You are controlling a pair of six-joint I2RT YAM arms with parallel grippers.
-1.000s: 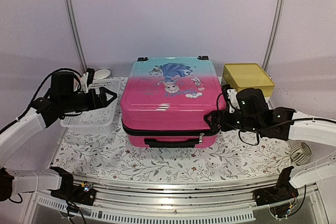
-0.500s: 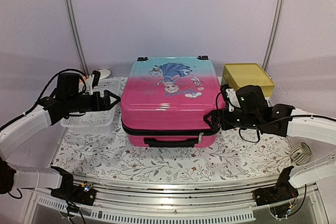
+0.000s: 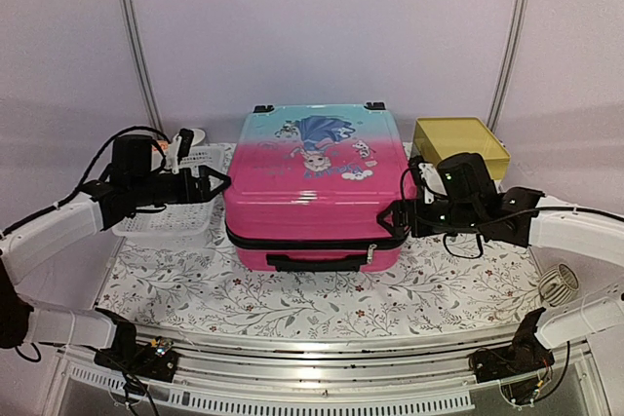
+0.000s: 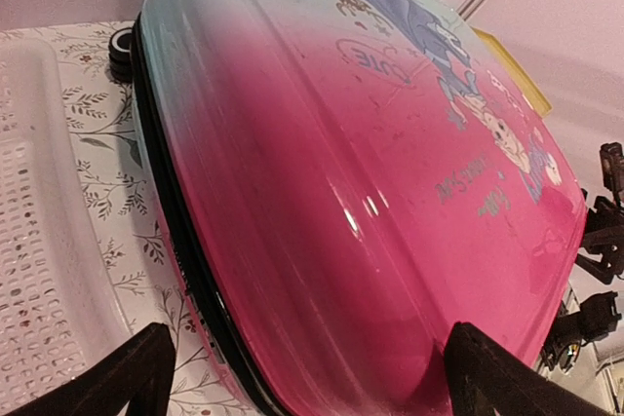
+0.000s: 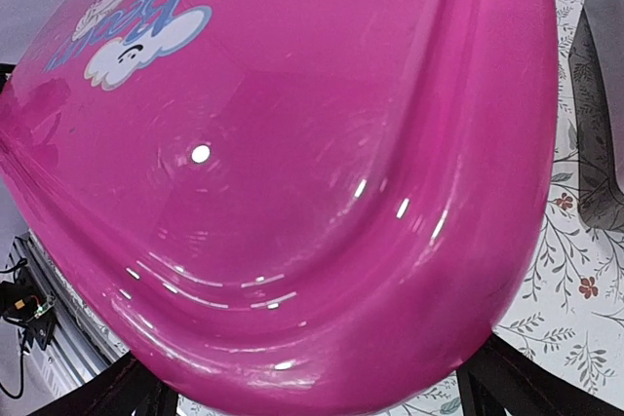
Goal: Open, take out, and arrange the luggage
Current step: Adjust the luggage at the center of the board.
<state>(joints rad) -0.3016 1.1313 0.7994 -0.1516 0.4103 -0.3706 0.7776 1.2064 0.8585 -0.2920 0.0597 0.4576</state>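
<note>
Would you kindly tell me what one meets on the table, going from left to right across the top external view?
white basket → luggage → yellow-topped box

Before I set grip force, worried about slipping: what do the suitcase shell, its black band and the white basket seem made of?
The luggage shell looks like hard glossy plastic: sharp light spots sit on it. The black band is probably matte woven zipper tape, too fine to confirm. The white basket looks like thin moulded plastic, duller, with rows of small holes.
</note>
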